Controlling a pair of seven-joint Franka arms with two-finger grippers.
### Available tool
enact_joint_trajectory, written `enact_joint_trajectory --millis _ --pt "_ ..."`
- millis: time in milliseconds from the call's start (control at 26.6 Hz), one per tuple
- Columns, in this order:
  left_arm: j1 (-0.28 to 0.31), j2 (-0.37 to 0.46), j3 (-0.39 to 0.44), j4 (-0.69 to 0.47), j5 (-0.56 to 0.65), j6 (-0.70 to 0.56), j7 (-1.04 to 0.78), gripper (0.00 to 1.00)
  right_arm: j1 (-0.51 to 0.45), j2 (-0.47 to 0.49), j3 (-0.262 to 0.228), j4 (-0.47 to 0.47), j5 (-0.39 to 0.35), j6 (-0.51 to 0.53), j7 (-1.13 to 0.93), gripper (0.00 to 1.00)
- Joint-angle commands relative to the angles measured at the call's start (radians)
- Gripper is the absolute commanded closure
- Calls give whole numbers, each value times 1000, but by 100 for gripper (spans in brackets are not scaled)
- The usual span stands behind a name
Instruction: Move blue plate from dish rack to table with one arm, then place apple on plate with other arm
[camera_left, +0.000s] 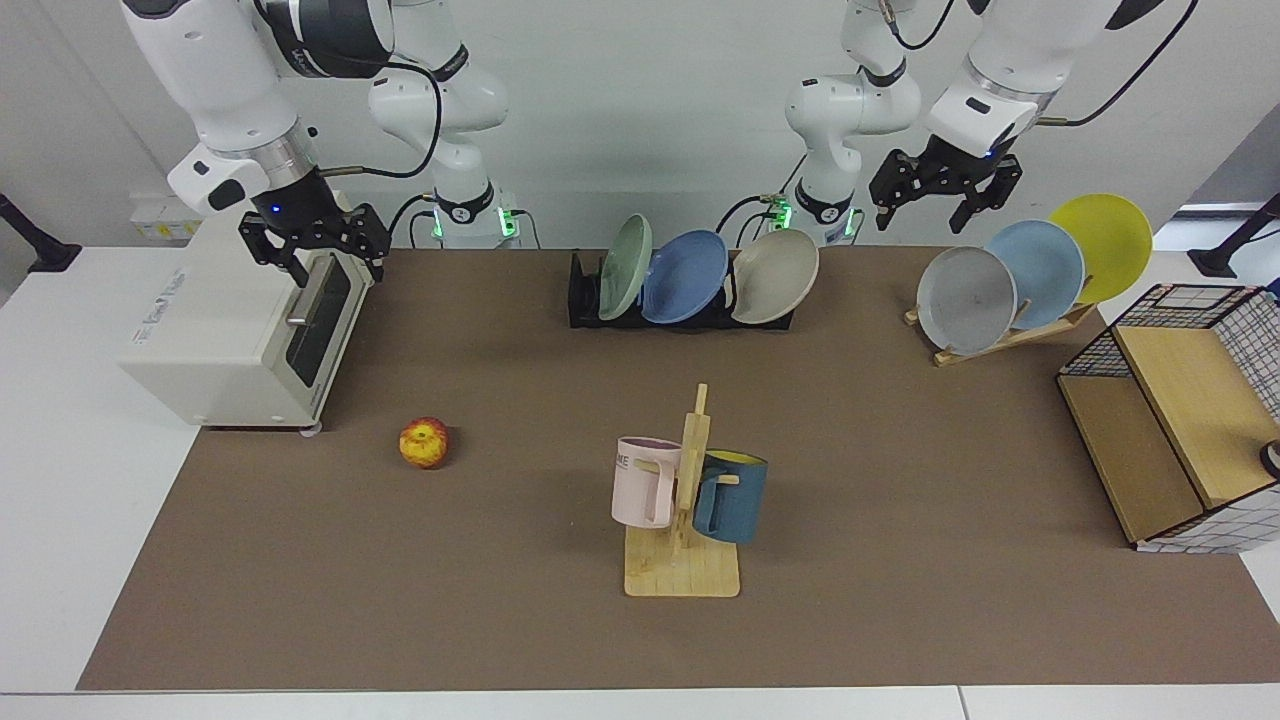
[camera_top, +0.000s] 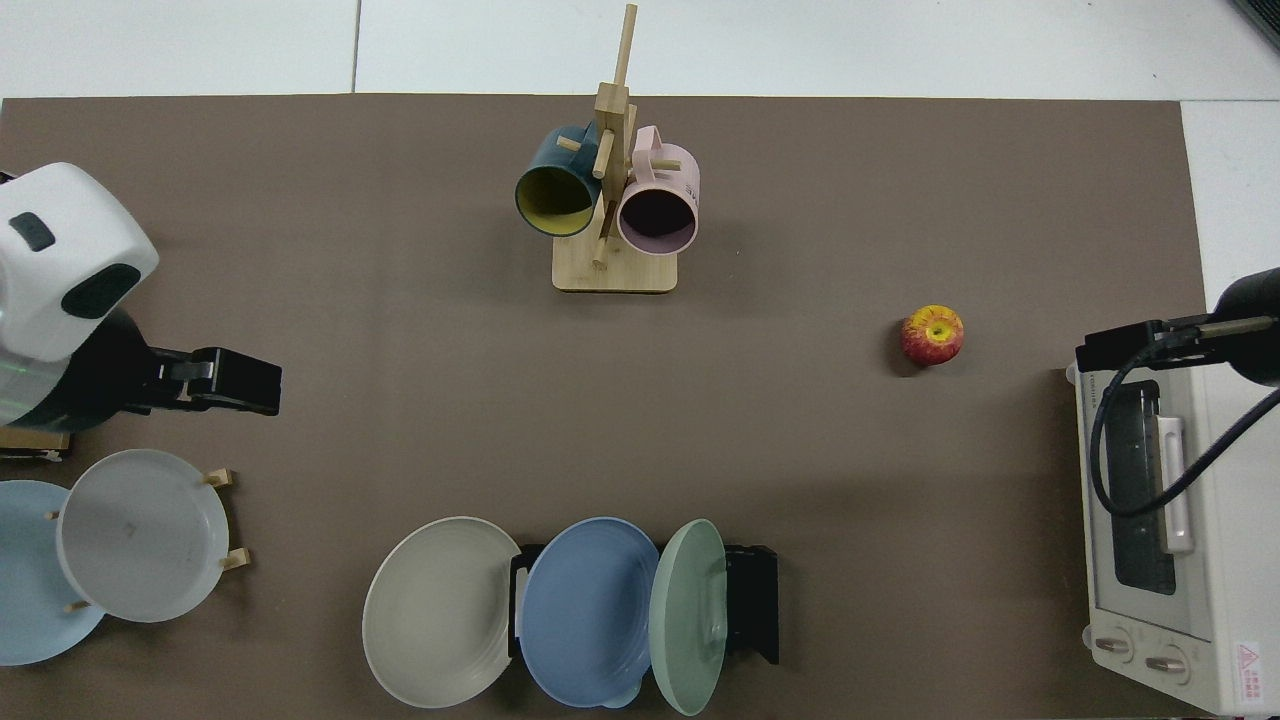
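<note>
1. Facing view: a pale wall stands behind the table (camera_left: 900, 480), whose brown mat has white borders.
2. The dish rack (camera_left: 585, 300), black and slotted, sits at the far middle. It holds a sage-green plate (camera_left: 626, 266), the blue plate (camera_left: 686, 276) in the middle slot, and a beige plate (camera_left: 775, 276), all on edge and leaning.
3. The apple (camera_left: 424, 442) lies on the mat at near left, well apart from the rack, just right of a white toaster oven (camera_left: 240, 335).
4. The oven's side carries grey lettering too small to read. The pink mug (camera_left: 645, 480) on the wooden mug tree (camera_left: 685, 500) shows "ME", the rest hidden by the curve; a dark teal mug (camera_left: 730, 495) hangs opposite.
5. The right gripper (camera_left: 322, 262) hovers above the oven's top front edge, fingers spread and holding nothing.
6. The left gripper (camera_left: 945, 208) hangs above a slanted wooden stand (camera_left: 1010, 335) bearing grey, pale-blue and yellow plates; its fingers are parted and empty.
7. A wire basket (camera_left: 1180, 420) with wooden panels is cut off at the right edge.
8. Top view: the mat fills most of the frame. The blue plate (camera_top: 588, 610) stands in the rack (camera_top: 755, 600), and the apple (camera_top: 932, 334) lies beside the oven (camera_top: 1165, 520).
9. The left gripper (camera_top: 262, 387) reaches in from the left edge; its fingers overlap here, so their spread cannot be told.
10. The right gripper (camera_top: 1110, 350) is partly cut off at the right edge, above the oven's corner. A red warning sticker on the oven is illegible.
</note>
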Motion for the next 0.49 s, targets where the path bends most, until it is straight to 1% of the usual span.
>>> enact_joint_trajectory --millis 0,452 --pt "3 -5 -2 10 16 -21 2 0 0 -10 -1 -6 21 7 3 0" --pt "3 -8 -4 5 13 -28 -5 0 0 -10 -1 -6 19 7 4 0"
